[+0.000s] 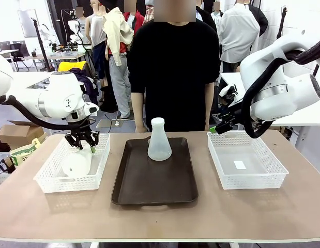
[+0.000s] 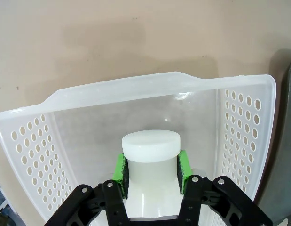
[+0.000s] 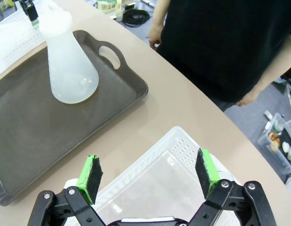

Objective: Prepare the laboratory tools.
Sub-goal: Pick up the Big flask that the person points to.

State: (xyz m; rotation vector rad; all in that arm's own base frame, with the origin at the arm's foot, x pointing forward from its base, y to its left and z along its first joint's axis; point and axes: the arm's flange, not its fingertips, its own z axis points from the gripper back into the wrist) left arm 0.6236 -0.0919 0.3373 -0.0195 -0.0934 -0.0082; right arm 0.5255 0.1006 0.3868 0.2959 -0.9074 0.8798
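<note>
One frosted-white conical flask (image 1: pixel 158 140) stands upright on the dark brown tray (image 1: pixel 149 186); it also appears at the upper left of the right wrist view (image 3: pixel 70 70). A second flask (image 1: pixel 77 163) lies tilted in the left white basket (image 1: pixel 51 181), its wide base toward me. My left gripper (image 1: pixel 84 143) is shut on this flask's neck, with the green pads (image 2: pixel 119 168) pressing both sides of the flask (image 2: pixel 151 147) just below its rim. My right gripper (image 3: pixel 150 172) hangs open above the far left corner of the right basket (image 3: pixel 178 146) with nothing between its fingers.
A person in black (image 1: pixel 174 67) stands at the far edge behind the tray, hands down at their sides. The right basket (image 1: pixel 247 175) holds only a small white label. Bare tabletop (image 1: pixel 160 222) stretches along the front edge. The tray's handle (image 3: pixel 110 54) faces the person.
</note>
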